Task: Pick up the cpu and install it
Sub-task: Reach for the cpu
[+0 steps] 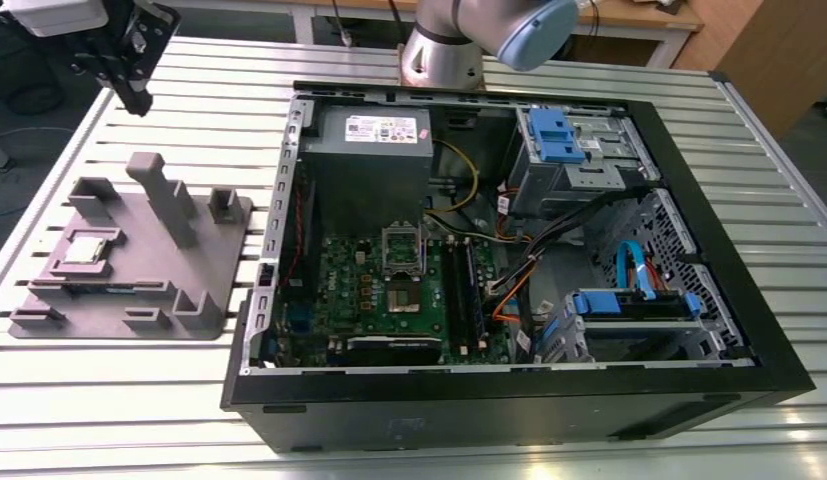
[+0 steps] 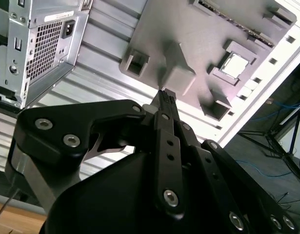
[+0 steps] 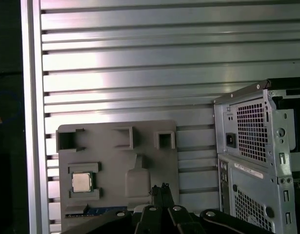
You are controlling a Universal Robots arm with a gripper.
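Pincer (image 3: 161, 189) closed narrow and empty, I'm on the approach; the cpu (image 1: 90, 250), at the exterior view's left, lies ungrasped, so gripping it needs spread jaws.

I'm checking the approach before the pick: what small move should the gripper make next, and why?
Probably shift the gripper across until it is centred above the cpu: it is shut, holding nothing, and hangs off to one side of the chip, which lies in its recess on the grey fixture.
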